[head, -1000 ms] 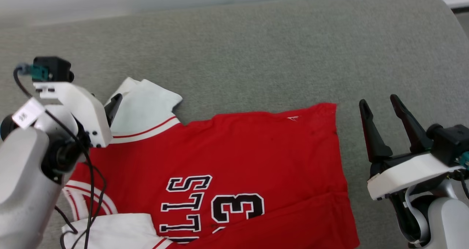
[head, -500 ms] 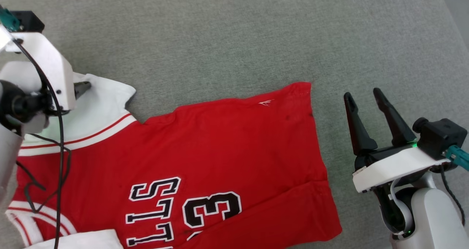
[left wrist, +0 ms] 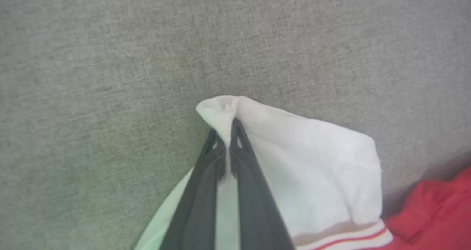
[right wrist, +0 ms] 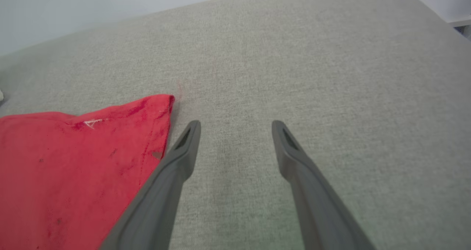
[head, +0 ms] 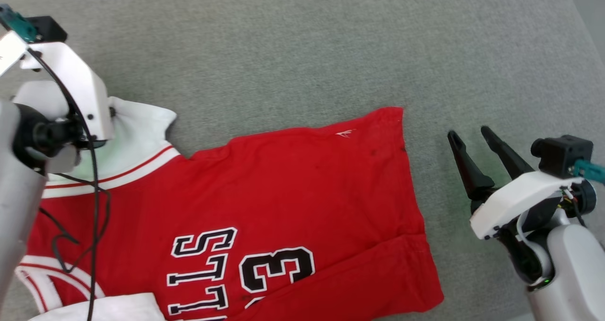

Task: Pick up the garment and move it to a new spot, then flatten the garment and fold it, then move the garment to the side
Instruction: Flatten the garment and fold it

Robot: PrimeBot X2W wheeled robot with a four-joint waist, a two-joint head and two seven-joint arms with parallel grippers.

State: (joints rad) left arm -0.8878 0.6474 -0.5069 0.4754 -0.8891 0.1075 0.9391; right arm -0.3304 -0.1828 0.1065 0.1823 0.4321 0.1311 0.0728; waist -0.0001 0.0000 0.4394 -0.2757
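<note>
The red garment [head: 293,193] lies spread on the grey fabric surface, its black-and-white lettering facing up near the bottom edge. Its white sleeve [head: 137,132] with the striped band points up-left. In the left wrist view my left gripper [left wrist: 230,128] is shut on the bunched edge of that white sleeve [left wrist: 312,169], low over the surface. My right gripper [head: 470,134] stands open just right of the garment's far right corner, apart from it. In the right wrist view the open right gripper [right wrist: 236,125] holds nothing, and the red corner [right wrist: 73,161] lies to its left.
The grey upholstered surface [head: 302,42] stretches wide beyond and to the right of the garment. Its rounded far edge meets a pale wall [right wrist: 92,3], and the surface ends at the upper right [right wrist: 456,18]. A second white sleeve [head: 104,309] lies at the bottom left.
The head camera tilted down after the earliest frame. Since half a second ago my right gripper has drawn back toward me and my left wrist has shifted slightly right; the garment has stayed put.
</note>
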